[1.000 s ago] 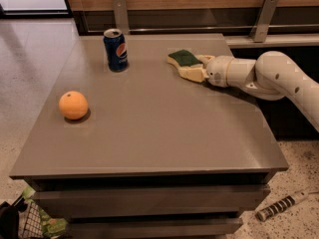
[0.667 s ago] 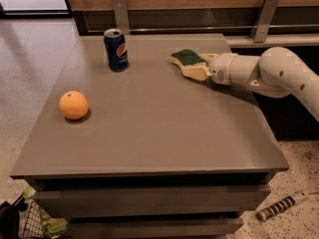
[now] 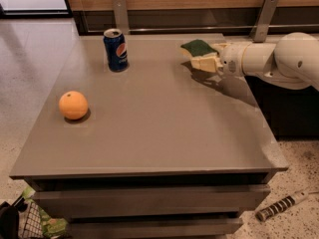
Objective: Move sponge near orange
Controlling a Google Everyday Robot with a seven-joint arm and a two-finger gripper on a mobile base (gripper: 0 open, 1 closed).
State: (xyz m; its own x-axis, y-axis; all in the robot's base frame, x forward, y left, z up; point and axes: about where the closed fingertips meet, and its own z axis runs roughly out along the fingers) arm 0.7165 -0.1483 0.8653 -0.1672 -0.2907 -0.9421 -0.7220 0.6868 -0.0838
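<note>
The sponge (image 3: 197, 47), dark green on top with pale yellow foam below, is at the far right of the grey table (image 3: 164, 113). My cream-yellow gripper (image 3: 206, 56) reaches in from the right and is shut on the sponge, holding it a little above the tabletop with a shadow beneath it. The orange (image 3: 73, 105) sits on the table's left side, far from the sponge.
A blue Pepsi can (image 3: 115, 50) stands at the back left of the table, between the orange and the sponge. A wall with metal brackets (image 3: 120, 14) runs behind the table. A striped handle (image 3: 281, 205) lies on the floor at the lower right.
The gripper has lifted the sponge off the table, shifting slightly right. The orange and the can have not moved.
</note>
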